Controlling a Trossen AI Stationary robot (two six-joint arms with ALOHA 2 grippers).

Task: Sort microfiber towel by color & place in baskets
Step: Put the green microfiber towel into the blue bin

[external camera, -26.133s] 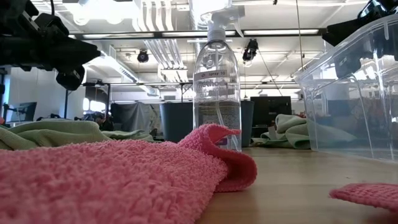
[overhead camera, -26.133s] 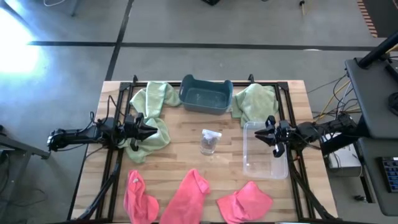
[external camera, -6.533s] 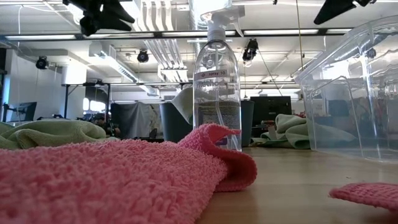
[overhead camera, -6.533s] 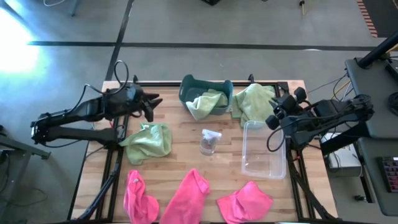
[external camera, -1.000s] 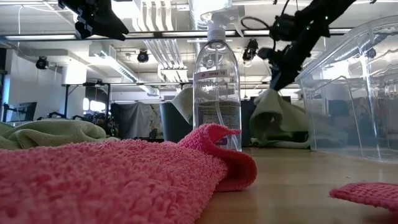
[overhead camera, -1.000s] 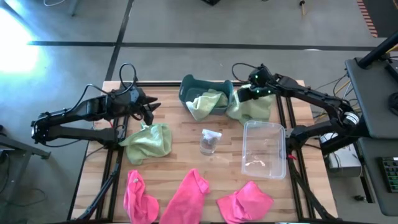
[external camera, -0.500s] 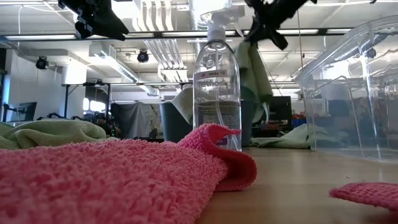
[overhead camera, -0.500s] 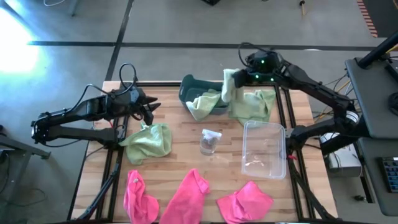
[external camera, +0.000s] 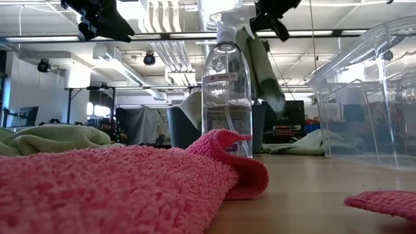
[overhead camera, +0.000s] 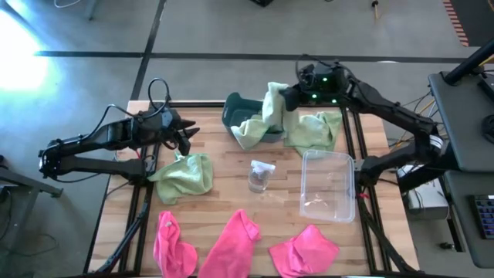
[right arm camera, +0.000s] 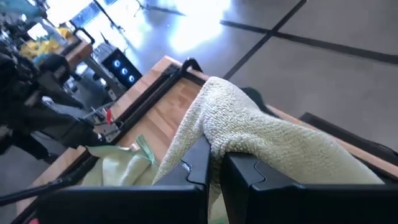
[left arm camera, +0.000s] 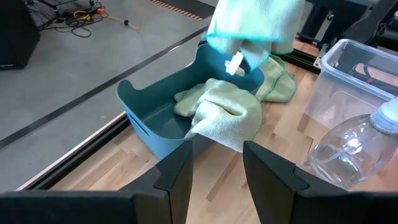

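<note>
My right gripper point(overhead camera: 284, 99) is shut on a light green towel point(overhead camera: 270, 102) that hangs over the right end of the teal basket point(overhead camera: 234, 103). A second green towel point(overhead camera: 251, 130) lies in that basket, draped over its near wall. Another green towel point(overhead camera: 315, 130) lies on the table's far right, and one more point(overhead camera: 184, 176) under my left gripper point(overhead camera: 191, 131). That gripper is open and hovers above the table's left half. Three pink towels point(overhead camera: 231, 243) lie along the near edge. The clear basket point(overhead camera: 328, 185) stands to the right. My right gripper pinches a bunched fold of the green towel point(right arm camera: 217, 134) between its two fingers point(right arm camera: 199, 162), reaching in roughly level from the table's right. The cloth humps over the fingertips and hangs slack below them point(external camera: 263, 68), lifted clear of the table.
A clear spray bottle point(overhead camera: 260, 176) stands upright mid-table between the two baskets. Black frame rails run along the table's left and right sides point(overhead camera: 147, 201). Bare wood shows between the bottle and the pink towels.
My right gripper has risen from the table's far right and moved left toward the teal basket, carrying one green towel. That towel has come up off the table and now hangs over the basket's right end. Another green towel stays behind.
</note>
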